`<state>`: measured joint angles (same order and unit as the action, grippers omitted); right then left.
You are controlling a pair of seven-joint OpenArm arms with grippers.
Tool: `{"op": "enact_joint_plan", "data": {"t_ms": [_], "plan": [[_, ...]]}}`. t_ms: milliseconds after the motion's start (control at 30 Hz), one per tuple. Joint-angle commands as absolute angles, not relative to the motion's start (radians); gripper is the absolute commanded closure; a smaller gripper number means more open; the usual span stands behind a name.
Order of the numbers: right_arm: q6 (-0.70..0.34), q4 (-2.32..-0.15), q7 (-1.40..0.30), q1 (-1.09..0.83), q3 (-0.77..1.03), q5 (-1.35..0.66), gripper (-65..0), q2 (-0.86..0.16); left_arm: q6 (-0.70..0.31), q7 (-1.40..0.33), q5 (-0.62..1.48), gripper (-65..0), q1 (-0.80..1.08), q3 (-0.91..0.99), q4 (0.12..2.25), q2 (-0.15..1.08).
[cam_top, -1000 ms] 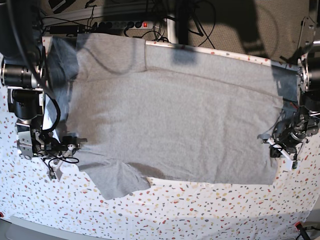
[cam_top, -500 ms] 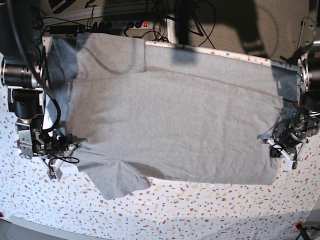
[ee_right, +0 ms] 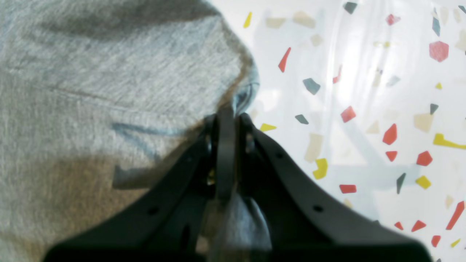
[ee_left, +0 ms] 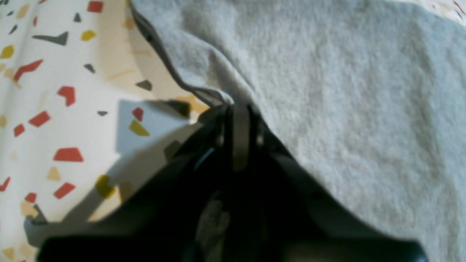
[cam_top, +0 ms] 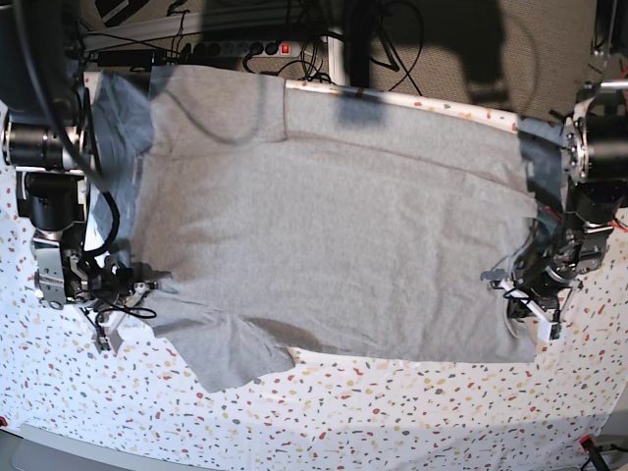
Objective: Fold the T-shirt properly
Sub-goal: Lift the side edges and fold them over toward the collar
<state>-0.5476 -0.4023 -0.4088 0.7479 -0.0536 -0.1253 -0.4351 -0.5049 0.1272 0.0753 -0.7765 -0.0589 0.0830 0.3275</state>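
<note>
The grey T-shirt [cam_top: 334, 235] lies spread plain side up across the speckled tabletop [cam_top: 392, 412], with one sleeve [cam_top: 231, 358] pointing toward the front left. On the right of the base view, my left gripper [cam_top: 507, 289] is shut on the shirt's edge. The left wrist view shows the cloth [ee_left: 346, 91] pinched at the tips of that gripper [ee_left: 238, 109]. My right gripper [cam_top: 145, 287] stands at the shirt's left edge, just above the sleeve. The right wrist view shows that gripper [ee_right: 226, 112] shut on a rounded fold of the fabric [ee_right: 91, 91].
A power strip [cam_top: 245, 47] and loose cables lie behind the table's far edge. The shirt's top left corner hangs over that edge. Both arm bases stand at the table's left and right sides.
My right gripper has shut on the shirt's left edge. My left gripper has drawn the right edge inward, toward the left of the base view, puckering the cloth there.
</note>
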Motion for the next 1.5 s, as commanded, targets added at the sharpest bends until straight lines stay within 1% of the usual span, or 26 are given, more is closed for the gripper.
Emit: {"op": "enact_joint_plan", "data": {"t_ms": [0, 100, 167, 267, 400, 567, 667, 700, 933, 1133, 1300, 1467], "plan": [[-0.565, -0.415, -0.389, 0.801, -0.053, -0.131, 0.0, -0.452, -0.508, 0.127, 0.084, 0.0, -0.816, -0.059, 0.095, 0.348], [-0.643, -0.422, -0.396, 0.828, -0.053, -0.131, 0.0, -0.453, -0.509, 0.113, 0.147, 0.0, -0.826, -0.059, 0.095, 0.376], [-0.675, -0.441, -0.408, 0.830, -0.053, -0.134, 0.0, -0.458, -0.510, 0.098, 0.181, 0.0, -0.828, -0.059, 0.095, 0.390], [-0.683, -0.465, -0.431, 0.828, -0.053, -0.134, 0.0, -0.461, -0.528, 0.093, 0.184, 0.0, -0.828, -0.059, 0.095, 0.403], [-0.698, -0.510, -0.485, 0.828, -0.053, -0.152, 0.0, -0.464, -0.605, 0.094, 0.185, 0.0, -0.828, -0.059, 0.099, 0.411], [-0.698, -0.591, -0.574, 0.827, -0.053, -0.282, 0.0, -0.480, -0.635, 0.094, 0.185, 0.0, -0.828, -0.059, 0.099, 0.422], [-0.698, -0.669, -0.643, 0.811, -0.053, -0.333, 0.0, -0.485, -0.678, 0.094, 0.222, 0.0, -0.828, -0.059, 0.099, 0.443], [-0.698, -0.704, -0.662, 0.796, -0.053, -0.347, 0.0, -0.486, -0.698, 0.093, 0.235, 0.0, -0.828, -0.059, 0.099, 0.450], [-0.698, -1.032, -0.745, 0.616, -0.041, -0.417, 0.0, -0.498, -0.698, 0.079, 0.245, 0.0, -0.828, -0.059, 0.099, 0.472], [-0.665, -1.305, -0.759, 0.442, 0.080, -0.432, 0.0, -0.495, -0.698, 0.079, 0.245, 0.0, -0.820, -0.059, 0.099, 0.479], [-0.666, -1.388, -0.794, 0.341, 0.192, -0.525, 0.0, -0.495, -0.698, 0.078, 0.245, 0.0, -0.797, -0.059, 0.120, 0.491], [-0.666, -1.393, -0.794, 0.289, 0.224, -0.543, 0.0, -0.496, -0.698, 0.058, 0.245, 0.0, -0.793, -0.059, 0.175, 0.493]]}}
